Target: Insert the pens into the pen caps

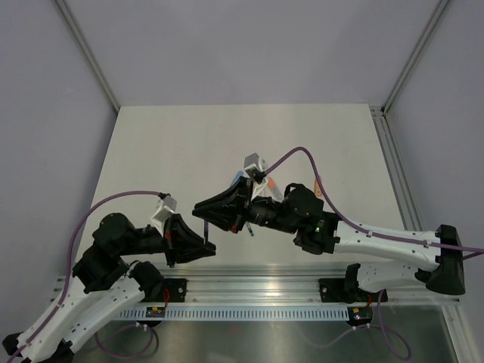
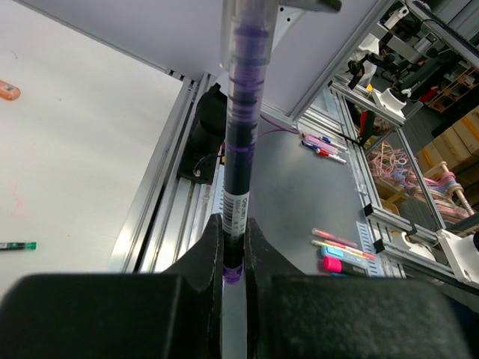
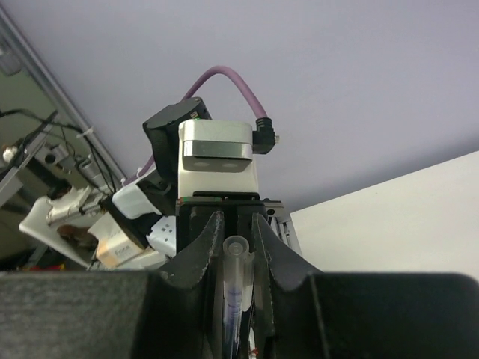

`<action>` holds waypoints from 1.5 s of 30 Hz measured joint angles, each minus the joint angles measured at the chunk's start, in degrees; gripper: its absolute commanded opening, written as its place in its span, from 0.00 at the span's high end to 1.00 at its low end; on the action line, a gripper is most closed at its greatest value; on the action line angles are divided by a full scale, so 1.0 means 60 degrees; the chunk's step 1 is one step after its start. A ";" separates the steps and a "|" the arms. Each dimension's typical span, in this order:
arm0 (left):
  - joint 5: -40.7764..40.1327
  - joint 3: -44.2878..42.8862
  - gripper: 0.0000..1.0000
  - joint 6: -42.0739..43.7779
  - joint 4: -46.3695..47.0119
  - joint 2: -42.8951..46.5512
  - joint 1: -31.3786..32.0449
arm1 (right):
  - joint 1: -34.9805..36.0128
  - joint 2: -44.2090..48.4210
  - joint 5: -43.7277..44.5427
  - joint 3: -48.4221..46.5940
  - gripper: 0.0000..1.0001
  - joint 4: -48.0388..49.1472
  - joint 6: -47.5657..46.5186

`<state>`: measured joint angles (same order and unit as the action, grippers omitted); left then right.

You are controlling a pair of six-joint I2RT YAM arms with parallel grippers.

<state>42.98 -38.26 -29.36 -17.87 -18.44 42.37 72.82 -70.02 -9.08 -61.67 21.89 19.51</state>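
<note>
Left wrist view: the left gripper is shut tight on the bottom of a purple pen that stands up; the right gripper pinches the clear cap at its top; I think this is the capping step; next, push them together, straight; both arms bend inward and meet over the table.

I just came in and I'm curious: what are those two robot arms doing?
The left gripper is shut on a purple pen and points it at the right gripper. The right gripper pinches the clear cap, which seems to sit over the pen's far end. A green-tipped pen lies untouched on the table.
</note>
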 measured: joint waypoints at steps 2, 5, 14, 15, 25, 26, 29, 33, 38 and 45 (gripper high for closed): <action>0.0026 -0.0044 1.00 0.0055 -0.0328 -0.0127 0.0015 | 0.0117 -0.0044 0.0623 0.0707 1.00 0.1038 0.0423; 0.0000 -0.0044 1.00 0.0066 -0.0987 -0.0321 0.0026 | 0.0157 -0.0273 0.1319 0.1803 1.00 0.2841 0.1271; -0.0302 -0.0058 1.00 0.0171 -0.2273 -0.0823 0.0076 | 0.0543 -0.1239 0.2718 0.2503 1.00 0.4284 0.2310; -0.0350 -0.0066 1.00 0.0197 -0.2320 -0.0823 0.0084 | 0.0554 -0.1126 0.2809 0.2645 1.00 0.4302 0.2368; -0.1417 -0.0259 0.86 0.0408 -0.2809 -0.0729 0.0091 | 0.0616 -0.0831 0.3781 0.3013 1.00 0.4036 0.2936; -0.1530 -0.0259 0.81 0.0386 -0.2852 -0.0729 0.0091 | 0.0616 -0.0874 0.3883 0.2962 1.00 0.3963 0.2994; -0.2299 -0.0273 0.55 0.0444 -0.2018 -0.0616 0.0026 | 0.0736 -0.1031 0.3840 0.2779 1.00 0.2874 0.3129; -0.3067 -0.0346 0.26 0.0375 -0.2080 -0.0222 -0.0055 | 0.0350 -0.1228 0.4095 0.2524 1.00 0.1636 0.3344; -0.3861 -0.0408 0.09 0.0492 -0.1894 0.0215 -0.0091 | -0.1209 -0.1545 0.3158 0.2324 1.00 -0.0138 0.3370; -0.4834 -0.0484 0.01 0.0692 -0.3100 0.1377 -0.0091 | -0.2452 -0.3275 0.2554 0.1100 1.00 -0.1435 0.2845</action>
<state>13.98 -41.17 -25.21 -36.47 -10.17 41.82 58.11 -89.67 6.24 -55.07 13.28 36.58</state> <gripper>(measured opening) 0.970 0.207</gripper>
